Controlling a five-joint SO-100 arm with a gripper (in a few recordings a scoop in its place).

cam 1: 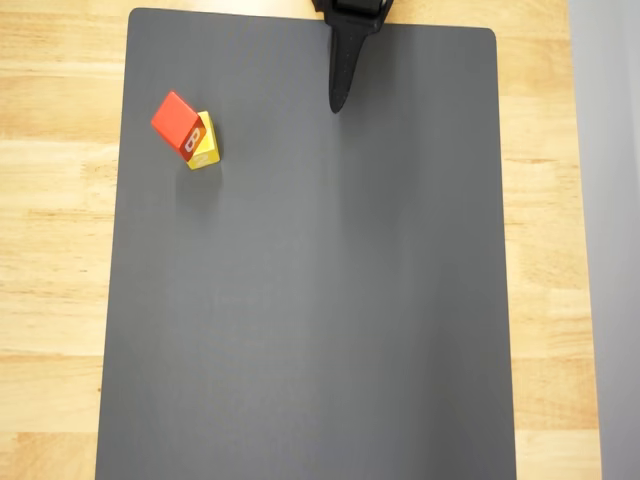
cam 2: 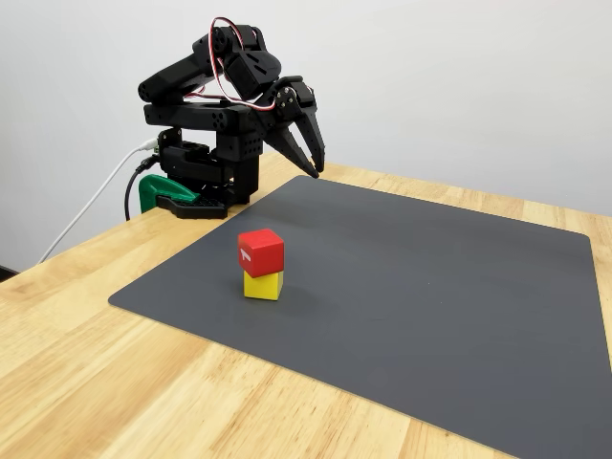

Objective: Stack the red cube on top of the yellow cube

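Support surface: light wooden butcher-block table [cam 2: 115, 382], visible grain and joined planks. A large dark grey rectangular mat with rounded corners [cam 2: 430, 296] lies flat on it, covering most of the top. Small yellow cube [cam 2: 263, 285] sits directly on the mat, near its left edge in the overhead view [cam 1: 205, 152]. The black arm base with a green clamp [cam 2: 158, 191] is fixed at the table's far edge.
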